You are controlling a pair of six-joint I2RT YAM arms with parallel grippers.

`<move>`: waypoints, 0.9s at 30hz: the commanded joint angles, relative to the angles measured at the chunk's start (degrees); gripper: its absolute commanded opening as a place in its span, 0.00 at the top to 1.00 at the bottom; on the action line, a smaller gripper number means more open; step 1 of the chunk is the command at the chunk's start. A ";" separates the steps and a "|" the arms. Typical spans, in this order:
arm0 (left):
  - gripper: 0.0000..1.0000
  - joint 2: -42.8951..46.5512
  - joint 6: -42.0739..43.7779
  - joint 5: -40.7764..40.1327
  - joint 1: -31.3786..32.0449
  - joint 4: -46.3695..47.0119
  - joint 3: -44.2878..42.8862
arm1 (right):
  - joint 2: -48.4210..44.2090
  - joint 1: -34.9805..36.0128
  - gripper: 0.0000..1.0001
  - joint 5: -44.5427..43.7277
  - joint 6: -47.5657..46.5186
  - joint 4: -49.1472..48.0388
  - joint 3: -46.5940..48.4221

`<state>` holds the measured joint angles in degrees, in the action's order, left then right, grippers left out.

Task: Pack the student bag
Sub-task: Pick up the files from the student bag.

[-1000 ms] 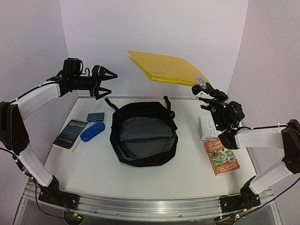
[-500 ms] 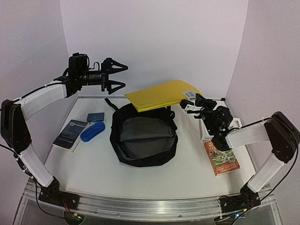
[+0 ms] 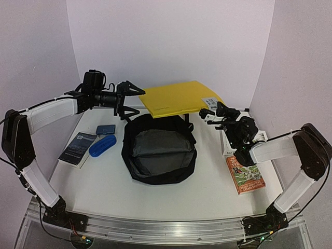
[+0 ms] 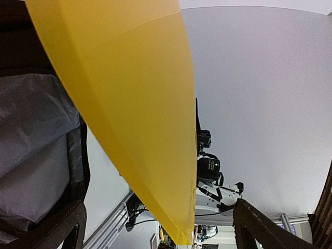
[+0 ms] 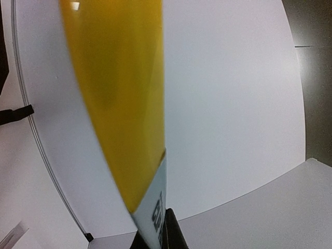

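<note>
Near the right edge of the table (image 3: 104, 189), an orange book (image 3: 245, 174) and a white book (image 3: 230, 142) are seen lying just beside each other. Near the left edge a dark booklet (image 3: 79, 148), a blue case (image 3: 102, 145) and a small blue-grey pouch (image 3: 105, 129) are laid out, and none of these is packed yet. The student bag (image 3: 155, 177) is found at the middle of the table, its mouth turned upward and its grey lining shown. Above its far rim a yellow folder (image 3: 176, 98) is held by one corner only, pinched in the closed jaws of the right gripper (image 3: 207, 113). Its opposite edge is taken between the jaws of the left gripper (image 3: 134, 98), which are spread wide and not closed on it. A one-corner hold is judged weak, so the folder may be swung or slipped out if it is tilted quickly. It looks about as wide as the bag's mouth, so its lower edge may be caught on the rim or a strap (image 3: 122, 114), and the soft bag may be pushed shut or dragged toward the far edge.
</note>
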<state>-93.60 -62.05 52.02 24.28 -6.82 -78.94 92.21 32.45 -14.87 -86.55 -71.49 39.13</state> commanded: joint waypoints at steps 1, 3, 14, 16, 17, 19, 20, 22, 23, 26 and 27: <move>0.02 0.97 1.24 -0.99 0.90 -2.21 -0.54 | 0.33 0.16 1.00 -0.34 0.57 -23.07 3.54; 0.02 0.84 1.61 -1.00 0.86 -2.61 -0.70 | 0.52 0.22 1.00 -0.03 0.50 -23.37 3.67; 0.31 -3.26 -6.07 1.94 2.63 12.84 -0.03 | 0.69 0.91 1.00 0.67 0.10 -23.87 3.11; 0.40 -3.47 -8.32 1.78 2.85 17.53 1.42 | 0.67 0.95 1.00 0.71 -0.01 -23.89 2.93; 0.43 -3.44 -9.33 1.66 2.93 19.45 1.98 | 0.64 1.01 1.00 0.80 -0.07 -23.88 2.79; 0.46 -3.60 -10.54 1.42 3.01 22.18 2.43 | 0.49 1.19 1.00 1.04 -0.11 -23.87 2.52; 0.47 -3.86 -10.91 1.33 3.15 22.67 2.39 | 0.44 1.32 1.00 1.11 -0.15 -23.89 2.37; 0.48 -4.46 -11.42 1.21 3.45 23.46 2.28 | 0.48 1.64 1.00 1.16 -0.20 -23.92 2.28; 0.48 -4.81 -11.77 1.17 3.61 24.10 2.29 | 0.51 1.83 1.00 1.16 -0.20 -23.95 2.29; 0.54 -5.76 -13.43 0.71 3.85 26.67 2.63 | 0.51 2.46 1.00 1.13 -0.20 -24.12 2.32; 0.58 -5.94 -14.19 0.42 3.84 27.86 2.89 | 0.45 2.64 1.00 1.20 -0.13 -24.18 2.22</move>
<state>-98.33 -72.70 52.51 27.76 13.06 -76.37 92.89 33.81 -14.26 -87.20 -71.57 40.25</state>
